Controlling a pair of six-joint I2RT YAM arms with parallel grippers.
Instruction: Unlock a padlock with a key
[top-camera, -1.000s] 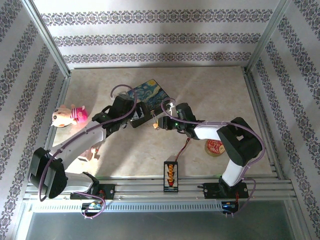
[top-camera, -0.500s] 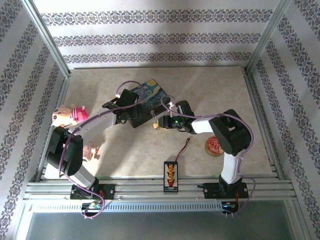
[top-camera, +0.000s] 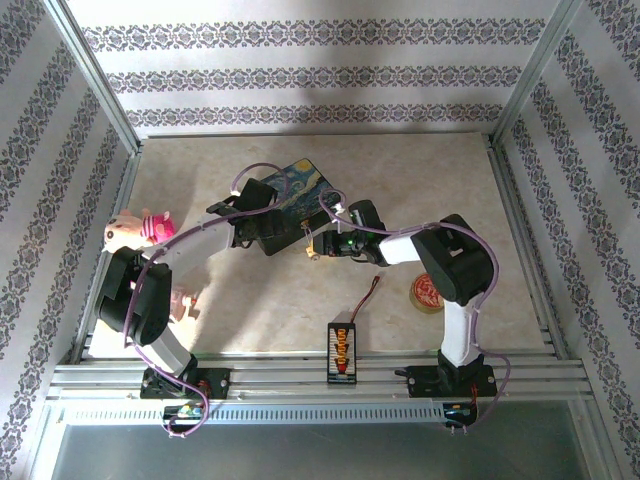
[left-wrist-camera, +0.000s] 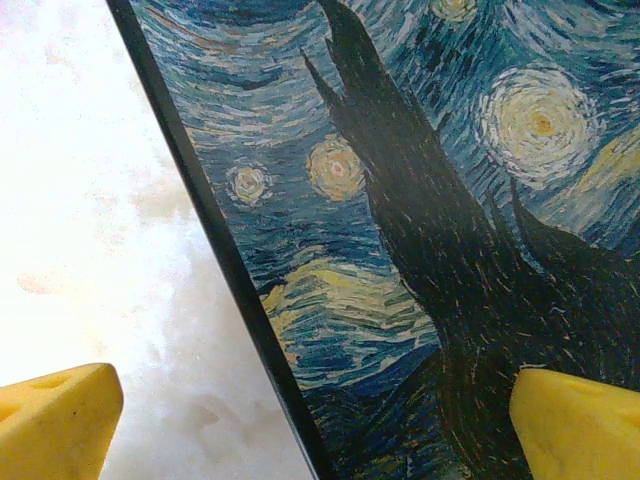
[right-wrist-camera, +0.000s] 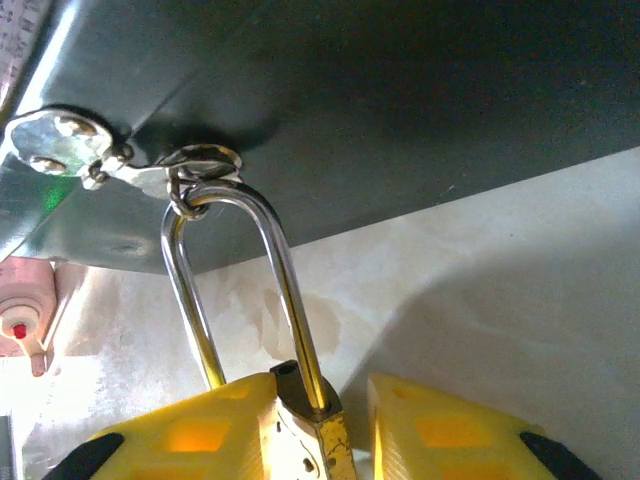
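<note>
The dark-blue painted box (top-camera: 308, 180) sits mid-table. From its silver clasp (right-wrist-camera: 60, 150) hangs the padlock (right-wrist-camera: 305, 440), whose thin silver shackle (right-wrist-camera: 290, 280) passes through the clasp ring. My right gripper (right-wrist-camera: 320, 405) is closing on the brass body, beside the box's front (top-camera: 318, 244). One shackle leg enters the body next to a small empty hole; the other runs behind my left finger (right-wrist-camera: 180, 435). My left gripper (left-wrist-camera: 315, 420) stands open over the box's left edge (top-camera: 263, 222), one finger (left-wrist-camera: 55, 420) above the table, the other above the lid (left-wrist-camera: 400, 200). The key is hidden.
A pink plush toy (top-camera: 140, 230) lies at the left wall, a small pale figure (top-camera: 182, 302) below it. A round red-and-cream disc (top-camera: 430, 292) sits by the right arm. A red-black wire with an orange connector board (top-camera: 342, 350) lies at the front rail.
The left arm has come down and its gripper has slid a little farther over the box. The right gripper has come down slightly at the box front.
</note>
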